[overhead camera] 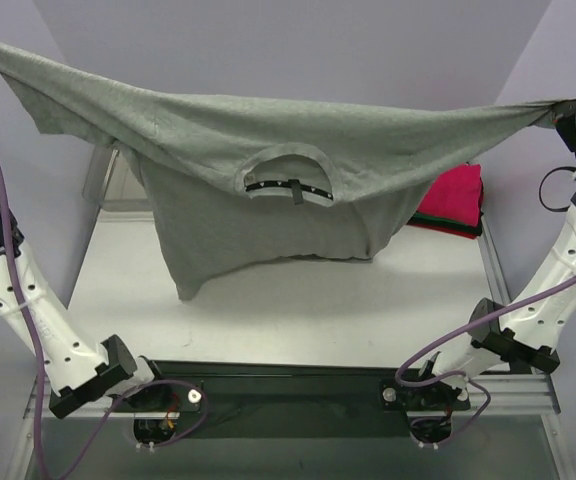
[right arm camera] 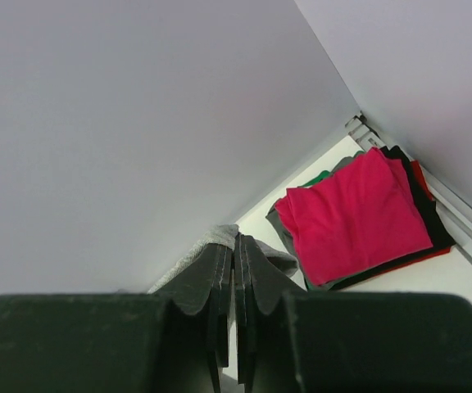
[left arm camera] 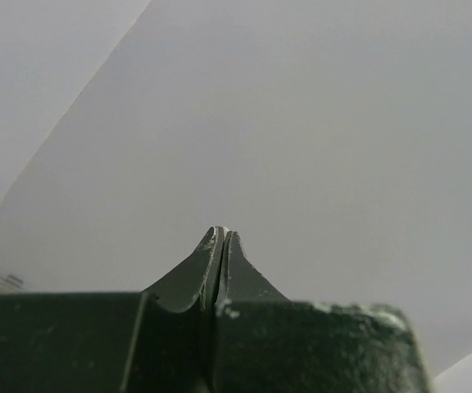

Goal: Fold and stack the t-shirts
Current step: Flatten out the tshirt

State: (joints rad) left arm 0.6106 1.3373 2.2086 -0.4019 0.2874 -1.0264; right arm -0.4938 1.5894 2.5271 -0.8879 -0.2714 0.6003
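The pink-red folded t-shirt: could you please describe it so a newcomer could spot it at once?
Go to the far right corner of the white table, behind the big grey t-shirt stretched in the air. A stack of folded shirts lies there; the pink-red t-shirt is its top layer, the only bright pink one above dark, green and grey edges.

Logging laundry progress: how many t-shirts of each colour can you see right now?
Hanging grey tee, unfolded: 1
Pink-red tee, folded, top of stack: 1
Green tee, folded: 1
Dark tee, folded: 1
Folded grey tee: 1
Total: at least 5; lower layers show only edges.
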